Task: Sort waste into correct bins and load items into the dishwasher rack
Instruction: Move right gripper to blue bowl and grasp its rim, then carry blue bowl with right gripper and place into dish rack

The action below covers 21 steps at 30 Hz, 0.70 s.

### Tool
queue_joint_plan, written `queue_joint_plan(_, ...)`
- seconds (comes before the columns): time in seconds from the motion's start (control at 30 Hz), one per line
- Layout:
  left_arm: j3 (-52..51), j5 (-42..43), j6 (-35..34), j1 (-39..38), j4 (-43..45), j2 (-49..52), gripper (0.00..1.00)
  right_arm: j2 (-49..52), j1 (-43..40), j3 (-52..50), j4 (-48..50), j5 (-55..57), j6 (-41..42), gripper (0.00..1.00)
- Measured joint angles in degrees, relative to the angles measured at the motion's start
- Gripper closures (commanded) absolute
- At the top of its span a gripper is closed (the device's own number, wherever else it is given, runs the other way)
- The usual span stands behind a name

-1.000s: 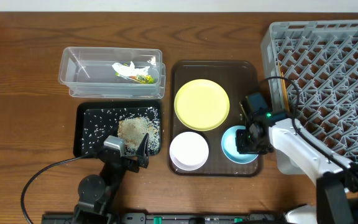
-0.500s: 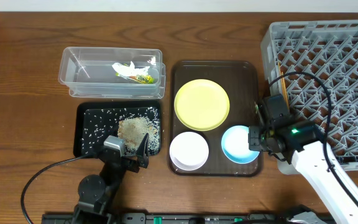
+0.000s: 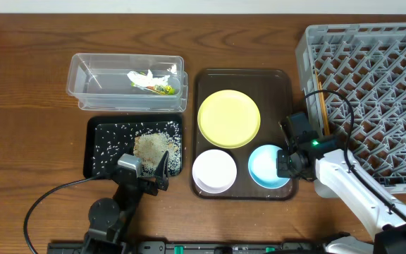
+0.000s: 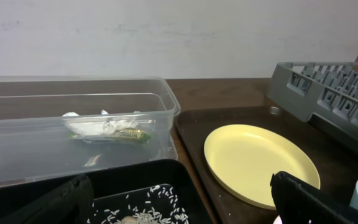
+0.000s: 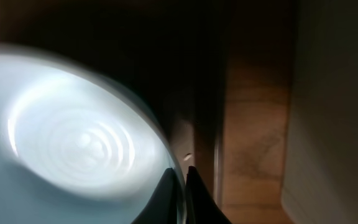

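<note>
The round light-blue bowl (image 3: 265, 166) sits upright in the near right corner of the dark brown rectangular serving tray (image 3: 280, 79), just right of the small white bowl (image 3: 213, 171) and near of the round pale-yellow plate (image 3: 229, 118). The right gripper (image 3: 285, 164) is positioned at the bowl's right rim. In the right wrist view, its two fingertips (image 5: 166, 182) stand almost together with the thin rim between them, one tip inside the bowl and one outside. The claw therefore appears to be pinched on the rim of the bowl. Whether the bowl is lifted clear of the tray cannot be told. The governing relation is the direction to the large square grey plastic dishwasher rack (image 3: 372, 85), which lies to the right of and farther back than the bowl, with its near left corner close to the gripper. The bowl is round, so no long axis needs aligning. The likely move is a lift followed by a short carry to the right and far side, over the rack wall. The right arm is far nearer. The left gripper (image 3: 150, 174) rests with its fingers spread wide and empty at the near edge of the shallow black rectangular tray (image 3: 97, 159), well apart from the bowl.
</note>
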Motion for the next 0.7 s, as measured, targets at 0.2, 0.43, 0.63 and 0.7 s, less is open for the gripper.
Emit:
queue_joint_plan(0.2,0.00,0.00,0.00,0.00,0.00,0.00,0.07,-2.27,-0.07,1.40,-3.39,-1.27,0.02,0.99)
queue_joint_plan(0.43,0.00,0.00,-0.02,0.00,0.00,0.00,0.07,-12.90,-1.36,13.86,-9.64,9.27,0.04,1.00)
queue_joint_plan(0.63,0.00,0.02,0.00,0.00,0.00,0.00,0.07,-22.38,-2.16,22.05,-7.43,30.38,0.02,0.99)
queue_joint_plan(0.7,0.00,0.00,0.00,0.00,0.00,0.00,0.07,-23.65,-2.34,22.25,-7.45,37.53,0.04,0.99)
